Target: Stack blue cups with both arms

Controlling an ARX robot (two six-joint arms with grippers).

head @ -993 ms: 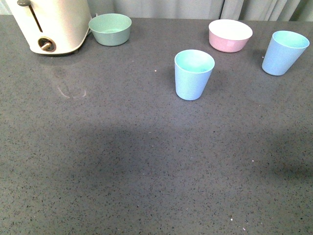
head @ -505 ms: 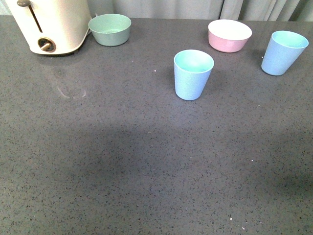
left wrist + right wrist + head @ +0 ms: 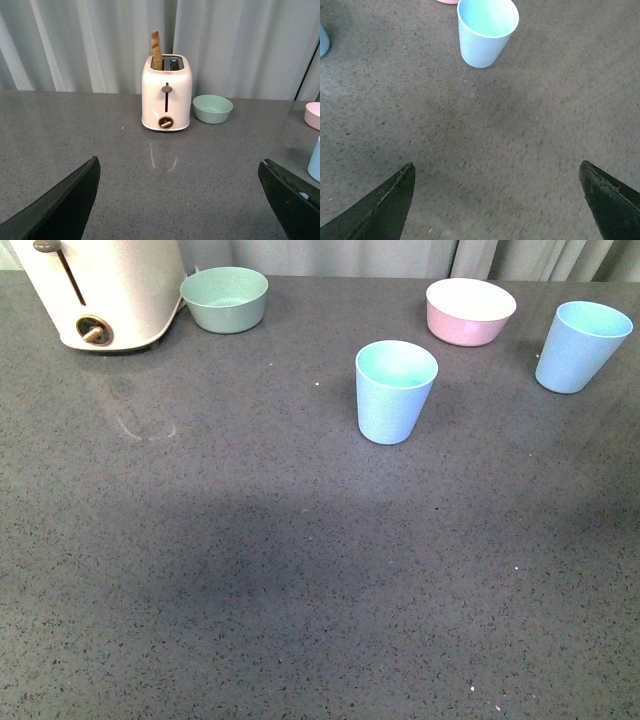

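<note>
Two light blue cups stand upright and apart on the dark grey counter: one near the middle [image 3: 396,391], the other at the far right [image 3: 580,346]. Neither arm shows in the front view. My right gripper [image 3: 497,163] is open over bare counter, with the far-right cup [image 3: 487,31] ahead of it and a sliver of the middle cup [image 3: 322,40] at the frame's edge. My left gripper [image 3: 179,161] is open with nothing between its fingers, well above the counter, and only the edge of a blue cup [image 3: 315,160] shows there.
A cream toaster [image 3: 105,290] holding a slice of toast [image 3: 156,50] stands at the back left, next to a pale green bowl [image 3: 225,298]. A pink bowl [image 3: 470,312] sits at the back between the two cups. Grey curtains hang behind the counter.
The cups and bowls have not moved. The dark shadow on the counter at the right front has faded from the front view.
</note>
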